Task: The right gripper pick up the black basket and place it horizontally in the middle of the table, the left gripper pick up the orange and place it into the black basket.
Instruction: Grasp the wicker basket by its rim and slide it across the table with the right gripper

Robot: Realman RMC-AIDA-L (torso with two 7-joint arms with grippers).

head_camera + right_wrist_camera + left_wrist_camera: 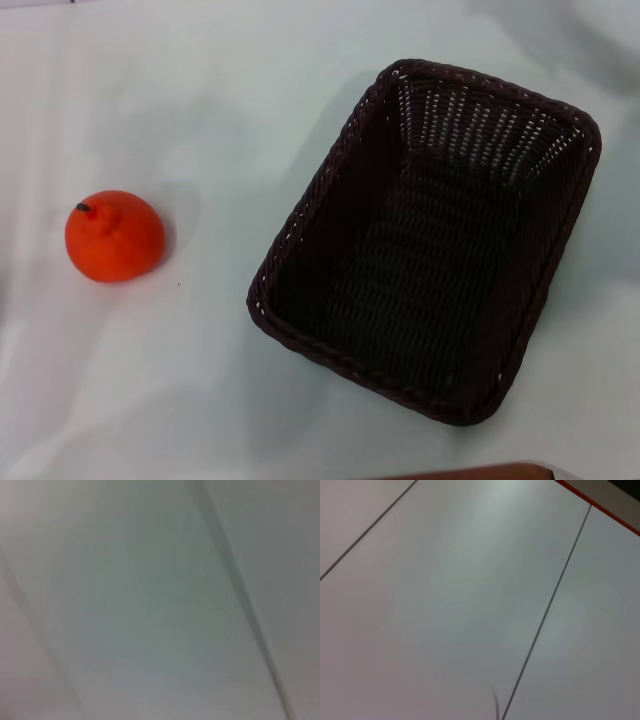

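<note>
In my head view I count one black basket [425,240] and one orange [113,236], both resting on the table [200,400]. The basket fills the right half of that frame, running from the upper right down to the lower middle, its long axis tilted rather than square with the frame edges. It sits open side up; I can see down onto its woven floor, the braided rim all the way round, and pale table showing through the openwork of the far wall. Nothing lies inside it. The orange stands at the left of the frame, about mid-height, well apart from the basket, with bare table between them. Its small dark stem points toward the upper left.

Neither of my two grippers appears in any of the three views, so I cannot tell whether my jaws are spread or pressed together, and nothing shows them pinching anything.

My left wrist view shows only pale surface crossed by two thin dark seams running diagonally, with one red-orange edge strip [600,507] cutting the upper right corner. My right wrist view shows only blurred pale surface with two soft dark diagonal bands.
</note>
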